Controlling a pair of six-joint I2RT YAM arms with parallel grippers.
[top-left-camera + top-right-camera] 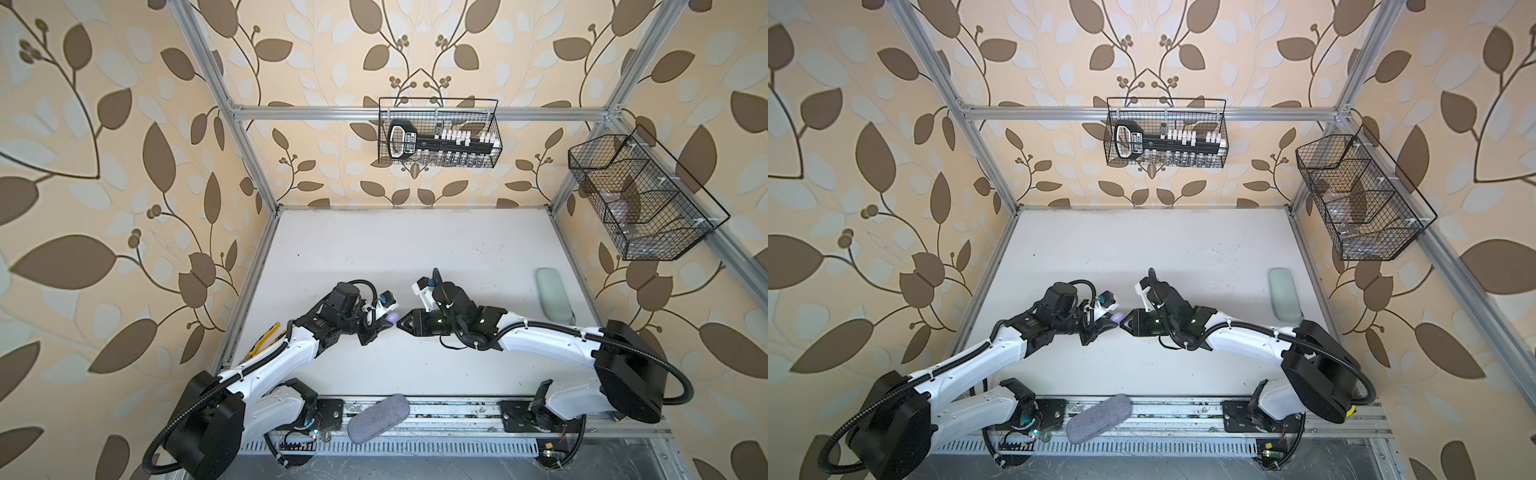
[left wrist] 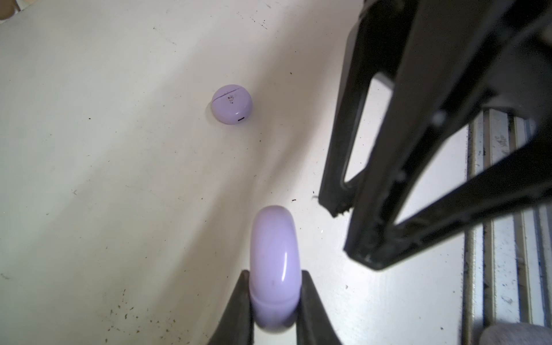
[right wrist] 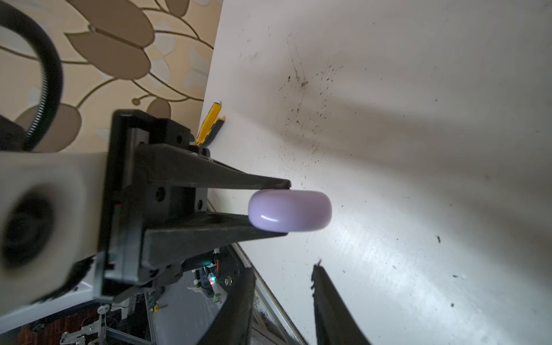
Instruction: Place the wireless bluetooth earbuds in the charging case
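Note:
My left gripper is shut on a round lavender charging case, pinching its two broad faces and holding it above the table; the case looks closed. In both top views it shows as a small purple spot between the two arms near the table's middle. My right gripper is open and empty, with its fingertips just short of the held case. A second closed lavender case lies on the table farther off. No earbuds are in view.
A mint-green glasses case lies at the table's right edge. A grey fabric case rests on the front rail. A yellow-handled tool lies at the left edge. Wire baskets hang on the back frame and the right frame.

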